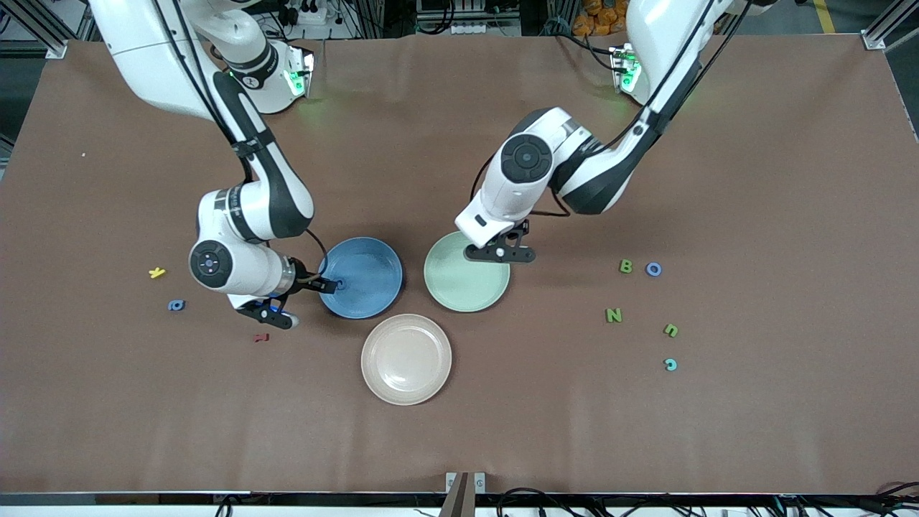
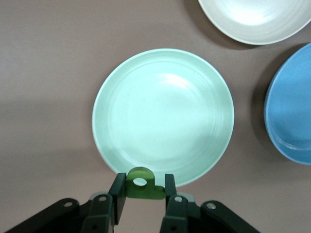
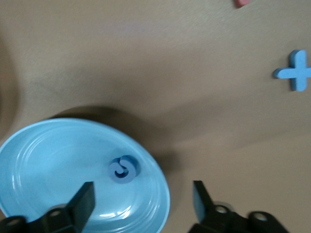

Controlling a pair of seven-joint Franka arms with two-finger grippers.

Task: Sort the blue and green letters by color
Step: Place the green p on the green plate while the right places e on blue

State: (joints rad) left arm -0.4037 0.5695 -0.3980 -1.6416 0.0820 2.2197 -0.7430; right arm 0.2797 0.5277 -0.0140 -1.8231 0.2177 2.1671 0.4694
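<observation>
My left gripper (image 2: 142, 183) is shut on an olive green letter (image 2: 141, 191) with a round hole, held over the rim of the green plate (image 2: 163, 116); from the front it hangs there (image 1: 500, 253). My right gripper (image 3: 143, 191) is open over the blue plate's edge (image 1: 310, 300), with nothing between its fingers. A small blue letter (image 3: 122, 169) lies in the blue plate (image 3: 58, 165). A blue X (image 3: 296, 72) lies on the table beside that plate. Green B (image 1: 626, 266), blue O (image 1: 653, 269), green N (image 1: 613, 314), another green letter (image 1: 670, 330) and a teal C (image 1: 670, 364) lie toward the left arm's end.
A beige plate (image 1: 406, 359) sits nearer the front camera than the blue plate (image 1: 373, 287) and green plate (image 1: 459, 291). Toward the right arm's end lie a yellow letter (image 1: 156, 272), a blue letter (image 1: 176, 305) and a dark red letter (image 1: 261, 337).
</observation>
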